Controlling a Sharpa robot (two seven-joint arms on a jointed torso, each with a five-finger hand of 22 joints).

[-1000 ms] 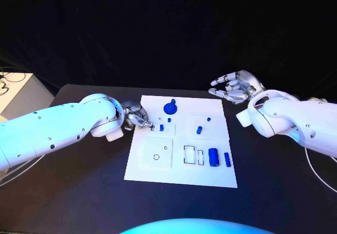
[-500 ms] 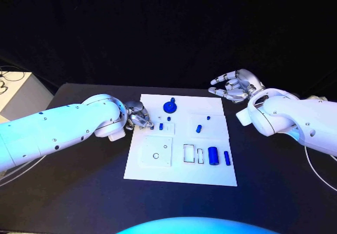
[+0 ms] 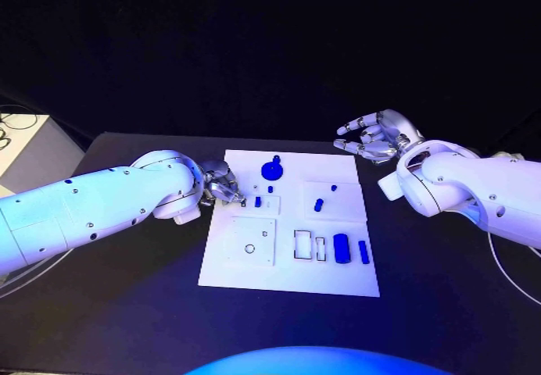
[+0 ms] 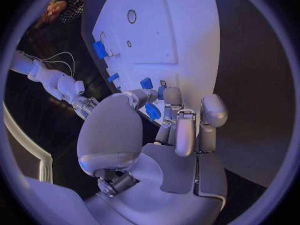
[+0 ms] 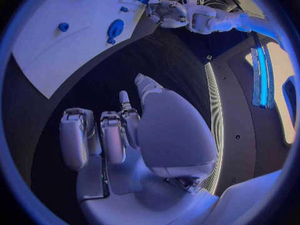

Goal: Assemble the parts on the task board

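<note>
1. Black cloth hangs behind a black bench (image 3: 135, 312), and the white task board (image 3: 295, 273) lies flat in its middle.
2. On the board, a round blue part with a knob (image 3: 272, 168) stands toward 12 o'clock, with a tiny blue piece (image 3: 270, 190) just below it.
3. A small blue part (image 3: 258, 201) sits near the board's 9 o'clock edge, and another small blue part (image 3: 318, 206) lies right of centre.
4. Toward 4 o'clock a thick blue cylinder (image 3: 341, 248) and a thinner blue rod (image 3: 363, 250) lie side by side, close but apart, beside a pair of rectangular recesses (image 3: 303, 244).
5. A square plate with a small ring (image 3: 249, 249) sits at 7 o'clock on the board.
6. The left robot hand (image 3: 222, 186) hovers at the board's 9 o'clock edge with its fingers curled down near the small blue part; in its wrist view a blue piece (image 4: 152, 111) shows right at the fingertips (image 4: 170, 97), but I cannot tell whether it is pinched.
7. The right robot hand (image 3: 377, 137) hangs off the board's 1 o'clock corner, above the bench, palm turned down, fingers curled and holding nothing.
</note>
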